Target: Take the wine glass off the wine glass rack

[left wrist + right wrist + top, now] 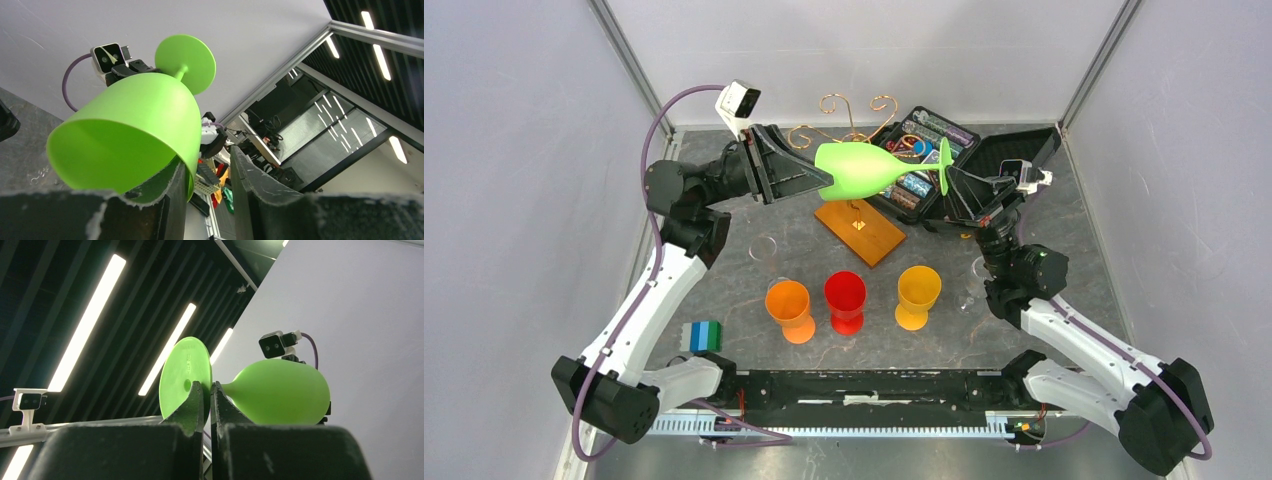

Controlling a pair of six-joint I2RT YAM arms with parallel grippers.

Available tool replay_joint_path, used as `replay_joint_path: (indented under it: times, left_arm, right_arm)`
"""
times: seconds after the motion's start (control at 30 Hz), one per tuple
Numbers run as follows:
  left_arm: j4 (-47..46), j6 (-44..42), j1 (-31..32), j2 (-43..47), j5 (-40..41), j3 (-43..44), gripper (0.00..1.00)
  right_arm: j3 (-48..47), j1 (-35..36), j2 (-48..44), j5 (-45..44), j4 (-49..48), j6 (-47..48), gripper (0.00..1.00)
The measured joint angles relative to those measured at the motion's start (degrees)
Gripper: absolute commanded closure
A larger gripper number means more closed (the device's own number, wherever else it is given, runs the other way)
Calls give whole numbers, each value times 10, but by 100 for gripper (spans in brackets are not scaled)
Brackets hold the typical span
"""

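A bright green wine glass [864, 170] hangs on its side in the air above the wine glass rack, whose gold spiral arms [852, 108] rise from an orange-brown wooden base [860, 232]. My left gripper [819, 187] is at the bowl's mouth. In the left wrist view one finger [165, 200] is inside the bowl [130, 130], and the other stands apart from the rim, so my left gripper [207, 170] is open. My right gripper [946, 176] is shut on the glass's round foot [182, 372]; it also shows in the right wrist view [204, 390], with the bowl [280, 390] beyond.
An open black case [934, 160] with coloured contents lies behind the rack. Orange [789, 308], red [845, 300] and yellow-orange [917, 293] goblets stand in a row in front. Clear glasses stand at left [764, 250] and right [977, 275]. A blue-green block [703, 336] sits near left.
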State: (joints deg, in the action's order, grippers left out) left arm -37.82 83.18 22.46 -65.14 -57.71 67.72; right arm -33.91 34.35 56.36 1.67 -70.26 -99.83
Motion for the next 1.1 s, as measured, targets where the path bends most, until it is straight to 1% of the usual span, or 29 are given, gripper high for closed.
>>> replay_joint_path:
  times: [0.13,0.17,0.5,0.53,0.57,0.67,0.8,0.9,1.1]
  left_arm:
    - [7,-24,0,0,-8,0,95]
    - [14,-36,0,1,-9,0,98]
    - [99,-134,0,24,4,0,98]
    - [111,-146,0,28,7,0,98]
    - [125,-159,0,31,12,1,98]
    - [174,-203,2,43,27,9,98]
    - [287,-292,6,56,74,51,98]
    - [395,-375,7,71,141,92,98]
    - [597,-526,7,113,309,162,98]
  right_arm:
    - [0,0,5,-4,0,-5,100]
    - [0,0,6,-5,0,-7,100]
    - [0,0,13,-17,9,-14,99]
    - [0,0,14,-17,10,-14,93]
    - [0,0,15,-17,12,-14,82]
    - [0,0,16,-17,23,-6,57]
    - [7,-2,20,-19,57,33,32]
    - [10,-2,15,-23,79,67,24]
    - [12,-2,-49,-54,156,155,23]
